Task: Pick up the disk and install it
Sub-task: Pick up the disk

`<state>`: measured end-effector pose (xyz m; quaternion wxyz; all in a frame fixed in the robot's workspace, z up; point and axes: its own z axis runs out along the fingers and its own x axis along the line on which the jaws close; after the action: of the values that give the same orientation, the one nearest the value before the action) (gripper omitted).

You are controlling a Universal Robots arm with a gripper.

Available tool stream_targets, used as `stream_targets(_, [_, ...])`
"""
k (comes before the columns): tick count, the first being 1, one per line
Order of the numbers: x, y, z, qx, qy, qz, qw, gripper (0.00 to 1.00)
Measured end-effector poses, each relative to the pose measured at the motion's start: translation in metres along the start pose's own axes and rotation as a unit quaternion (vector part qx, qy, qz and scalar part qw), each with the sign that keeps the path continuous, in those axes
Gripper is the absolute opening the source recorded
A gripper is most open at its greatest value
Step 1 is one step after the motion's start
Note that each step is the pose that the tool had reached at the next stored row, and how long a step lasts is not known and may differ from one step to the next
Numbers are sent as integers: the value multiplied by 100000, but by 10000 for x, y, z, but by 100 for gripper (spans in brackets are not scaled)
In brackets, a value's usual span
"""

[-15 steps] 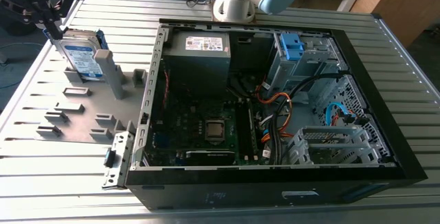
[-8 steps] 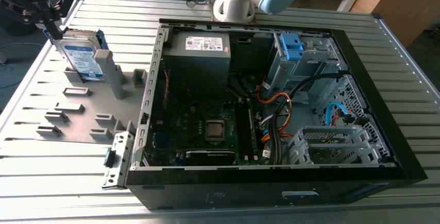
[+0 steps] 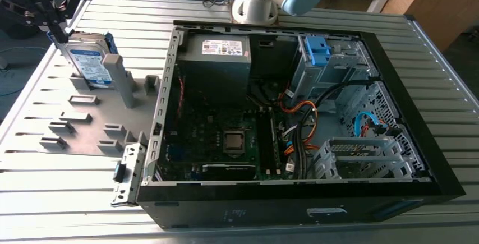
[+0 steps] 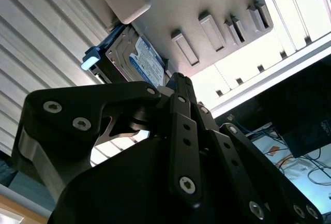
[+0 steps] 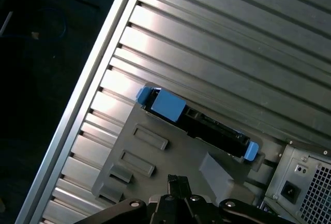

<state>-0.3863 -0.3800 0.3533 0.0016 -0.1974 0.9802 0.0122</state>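
Observation:
The disk (image 3: 86, 59) stands on edge in a slot of the grey fixture plate (image 3: 82, 137), at the exterior view's upper left, with its white-and-blue label facing forward and blue rails on its sides. My gripper (image 3: 58, 34) hangs just above the disk's upper corner on the exterior view's left. Its black fingers are pressed together with nothing between them. In the second wrist view the fingertips (image 4: 178, 79) sit in front of the disk (image 4: 147, 61). In the first wrist view the disk (image 5: 207, 125) shows edge-on, a short way off from my gripper (image 5: 178, 181).
An open black computer case (image 3: 441, 160) lies on the slatted metal table. It holds a grey power-supply box (image 3: 217, 59), a motherboard, loose cables and a blue bracket (image 3: 318, 50) in the drive bay. The arm's base (image 3: 258, 0) stands behind the case. Grey pegs rise from the fixture plate.

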Motion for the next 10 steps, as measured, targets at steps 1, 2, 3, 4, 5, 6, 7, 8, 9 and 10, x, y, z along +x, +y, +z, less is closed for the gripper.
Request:
stream_targets(1, [0,0,0,0,5,-90,100000,11])
stream_targets(2, [0,0,0,1,8,-175,100000,11])
stream_targets(3, [0,0,0,2,9,-260,100000,11])
stream_targets(4, [0,0,0,4,12,-351,99999,11])
stream_targets(5, [0,0,0,4,15,-451,99999,11])
stream_targets(6, [0,0,0,5,18,-543,99999,11])
stream_targets(7, [0,0,0,5,22,-634,99998,11])
stream_targets(8, [0,0,0,6,22,-726,99997,11])
stream_targets(9, [0,0,0,6,24,-814,99997,11])
stream_targets(10, [0,0,0,6,26,-903,99996,11])
